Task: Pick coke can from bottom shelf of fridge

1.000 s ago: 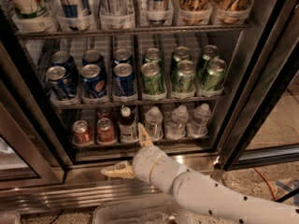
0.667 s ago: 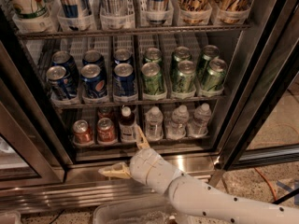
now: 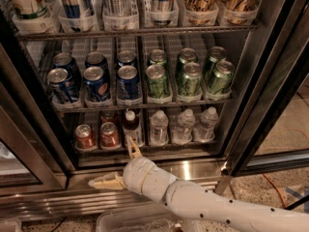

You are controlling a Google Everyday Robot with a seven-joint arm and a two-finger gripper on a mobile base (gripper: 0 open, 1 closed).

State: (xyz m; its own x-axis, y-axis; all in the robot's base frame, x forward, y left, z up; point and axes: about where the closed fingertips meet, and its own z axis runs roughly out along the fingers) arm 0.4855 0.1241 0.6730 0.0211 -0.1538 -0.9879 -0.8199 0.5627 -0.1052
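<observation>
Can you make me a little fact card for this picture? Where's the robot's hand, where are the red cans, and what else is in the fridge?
gripper: the gripper is open and empty, low in front of the fridge base panel
upper finger: points up toward the bottom shelf
coke cans: two coke cans upright, side by side, at the left end of the bottom shelf
next to them: a dark bottle, then three clear bottles
shelf above: blue cans on the left, green cans on the right
can picked: not yet
</observation>
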